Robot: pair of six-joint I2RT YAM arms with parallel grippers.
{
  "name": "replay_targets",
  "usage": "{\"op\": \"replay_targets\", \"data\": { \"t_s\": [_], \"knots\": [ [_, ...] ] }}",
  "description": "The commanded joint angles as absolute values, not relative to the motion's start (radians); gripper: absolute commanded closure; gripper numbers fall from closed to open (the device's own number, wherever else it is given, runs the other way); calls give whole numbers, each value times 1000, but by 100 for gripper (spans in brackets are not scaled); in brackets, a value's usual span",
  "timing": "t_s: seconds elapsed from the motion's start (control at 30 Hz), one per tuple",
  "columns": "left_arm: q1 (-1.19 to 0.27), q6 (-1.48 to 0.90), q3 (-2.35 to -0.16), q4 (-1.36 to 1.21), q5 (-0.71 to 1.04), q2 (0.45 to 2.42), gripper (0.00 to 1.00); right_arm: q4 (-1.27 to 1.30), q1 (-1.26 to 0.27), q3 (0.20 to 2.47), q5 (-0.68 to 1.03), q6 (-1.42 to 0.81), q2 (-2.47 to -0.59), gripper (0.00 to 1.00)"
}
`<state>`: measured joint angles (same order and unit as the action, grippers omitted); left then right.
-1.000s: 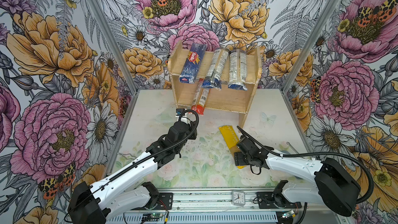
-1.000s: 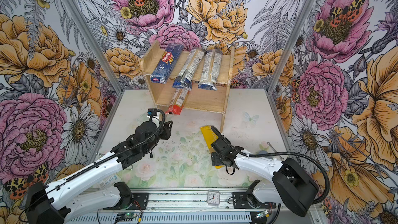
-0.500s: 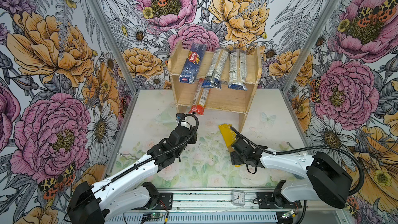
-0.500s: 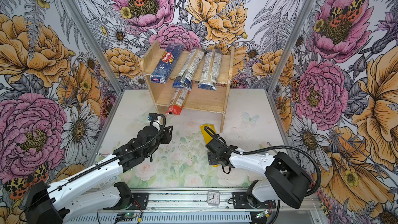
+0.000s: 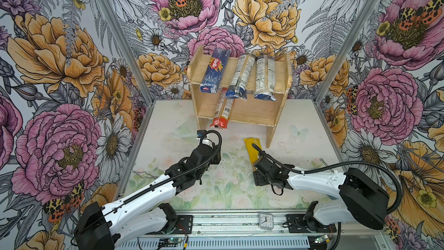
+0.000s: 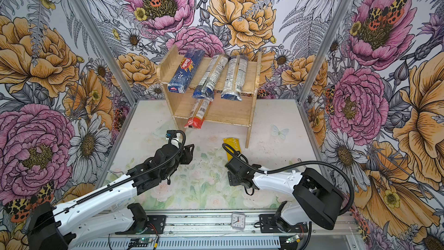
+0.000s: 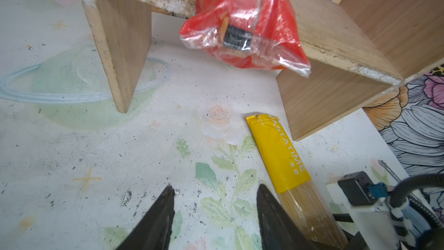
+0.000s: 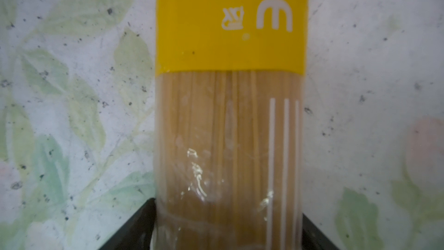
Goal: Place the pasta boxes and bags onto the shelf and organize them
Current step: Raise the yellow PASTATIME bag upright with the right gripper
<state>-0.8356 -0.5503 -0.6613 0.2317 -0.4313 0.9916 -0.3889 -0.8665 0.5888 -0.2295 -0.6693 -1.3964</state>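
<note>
Floral mat (image 8: 360, 68): right wrist view alone shows right jaws open astride the yellow pack (image 8: 228, 116); left jaws spread.

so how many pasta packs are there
5. Three on the shelf's top tier: a blue box and two clear bags; a red-ended bag on the lower tier; a yellow pack on the table. None seem hidden.

Both top views look steeply down from high in front onto the shelf (image 5: 252, 113) at frame centre, sharing nearly the whole scene. The left wrist view looks low toward its legs. The right wrist view sits close above the yellow spaghetti pack (image 8: 230, 32), seen in all four.
</note>
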Motion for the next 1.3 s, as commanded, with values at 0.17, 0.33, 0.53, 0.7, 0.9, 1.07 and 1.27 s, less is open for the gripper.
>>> {"op": "replay_targets", "data": {
  "t_s": [0.17, 0.33, 0.53, 0.7, 0.9, 1.07, 1.27],
  "knots": [
    [-848, -587, -644, 236, -466, 969, 43, -437, -888, 560, -192, -691, -1462, 22],
    [-848, -586, -649, 257, -491, 964, 41, -436, -889, 566, -199, -684, -1456, 28],
    [-848, -585, -646, 250, -491, 963, 41, -433, -888, 571, -197, -682, -1453, 34],
    [-850, -596, -640, 241, -480, 974, 41, -433, -888, 571, -202, -692, -1444, 38],
    [-853, -600, -635, 239, -479, 981, 41, -433, -888, 567, -213, -694, -1410, 49],
    [-853, -603, -635, 235, -477, 985, 41, -433, -888, 566, -217, -695, -1391, 54],
    [-853, -599, -632, 233, -477, 984, 41, -433, -887, 566, -221, -692, -1360, 59]
  ]
}}
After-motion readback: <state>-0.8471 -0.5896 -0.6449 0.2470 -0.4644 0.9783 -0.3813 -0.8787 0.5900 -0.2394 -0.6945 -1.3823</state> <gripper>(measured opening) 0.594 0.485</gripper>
